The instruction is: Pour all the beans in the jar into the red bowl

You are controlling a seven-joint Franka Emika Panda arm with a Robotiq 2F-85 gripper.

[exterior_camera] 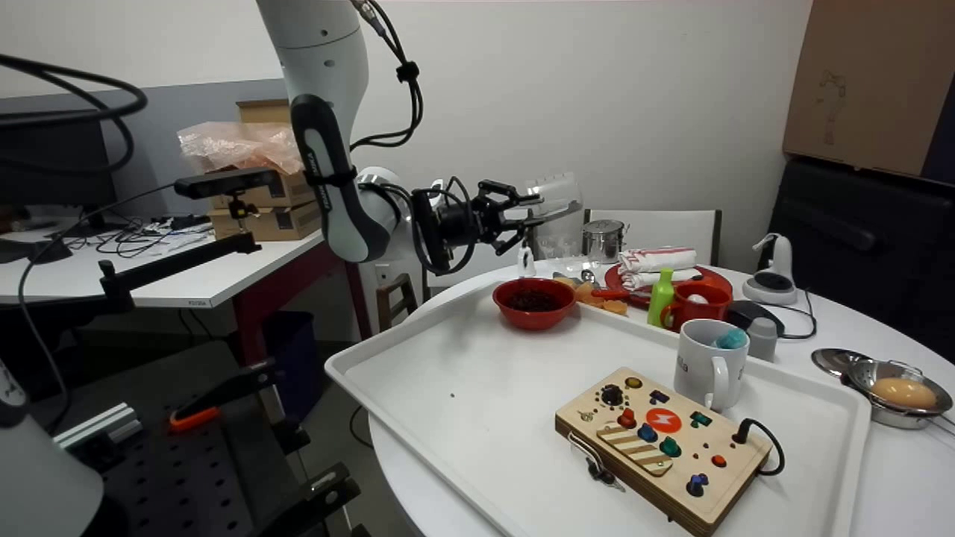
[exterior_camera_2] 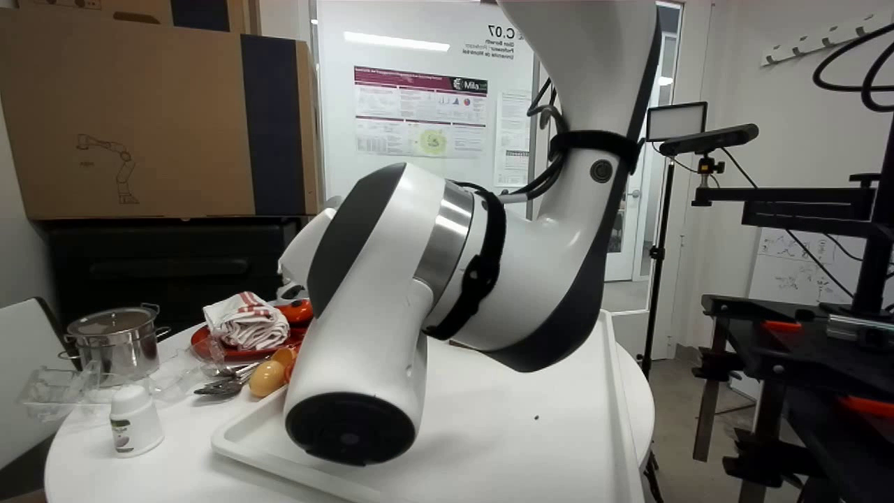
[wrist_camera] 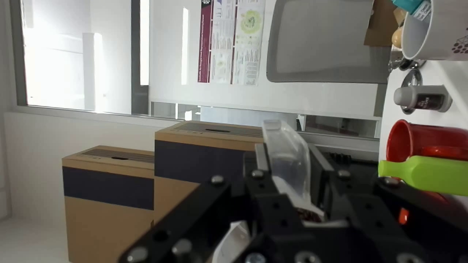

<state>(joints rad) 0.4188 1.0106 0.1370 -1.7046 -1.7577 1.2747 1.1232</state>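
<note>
Tilted on its side, the see-through jar (exterior_camera: pixel 553 191) is up above the tray, a little to the right of the red bowl in an exterior view. My gripper (exterior_camera: pixel 539 210) is shut on it; in the wrist view a clear part of the jar (wrist_camera: pixel 289 160) sits between the fingers. The red bowl (exterior_camera: pixel 533 319) stands upright at the tray's far corner with dark beans (exterior_camera: pixel 531 300) inside. Low between the jaws in the wrist view, dark red beans (wrist_camera: pixel 309 214) show beside a pale edge; I cannot tell what they lie in. My arm hides gripper, jar and bowl in an exterior view.
The white tray (exterior_camera: pixel 448 432) carries a wooden knob box (exterior_camera: pixel 660 447) and a white mug (exterior_camera: pixel 694 369), with one dark speck (exterior_camera: pixel 452 395). Beyond its edge stand a green bottle (exterior_camera: pixel 660 298), a red mug (exterior_camera: pixel 705 306), a metal pot (exterior_camera: pixel 604 242) and a red plate (exterior_camera: pixel 720 282) with cloths.
</note>
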